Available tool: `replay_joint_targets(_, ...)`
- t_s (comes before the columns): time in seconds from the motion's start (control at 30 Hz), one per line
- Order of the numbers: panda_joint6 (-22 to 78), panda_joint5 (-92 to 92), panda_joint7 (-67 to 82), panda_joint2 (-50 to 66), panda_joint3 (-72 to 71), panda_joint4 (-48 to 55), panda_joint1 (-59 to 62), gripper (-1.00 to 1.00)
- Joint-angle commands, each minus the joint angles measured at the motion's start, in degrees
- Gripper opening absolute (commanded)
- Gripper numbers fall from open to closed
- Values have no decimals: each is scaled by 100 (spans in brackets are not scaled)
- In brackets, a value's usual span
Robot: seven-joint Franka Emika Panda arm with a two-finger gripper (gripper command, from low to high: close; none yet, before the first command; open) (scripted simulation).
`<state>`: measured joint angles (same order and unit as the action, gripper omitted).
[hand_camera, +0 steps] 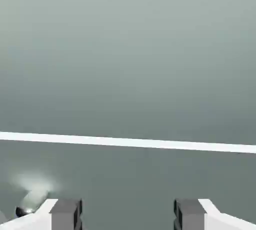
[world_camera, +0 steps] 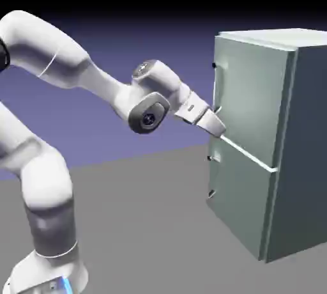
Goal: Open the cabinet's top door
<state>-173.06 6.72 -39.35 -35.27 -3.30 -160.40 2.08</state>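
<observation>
Hand [hand_camera: 128, 215] wide open; cabinet [world_camera: 306, 126] grey-green, darker-sided; top door [world_camera: 252, 94] flat, shut; white seam [world_camera: 249, 153] beneath

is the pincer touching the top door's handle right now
cannot tell: in the exterior view the pincer overlaps the lower end of the top door's handle, and the hand view doesn't show that handle
</observation>
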Motion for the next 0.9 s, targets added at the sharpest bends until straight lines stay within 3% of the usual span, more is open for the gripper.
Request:
replay_joint_targets(0.0, 35, 250, 115, -97, -123, 22, 103, 0)
replay_joint_targets(0.87, 951, 6729, 3112, -2613, -3306, 603, 2773, 0)
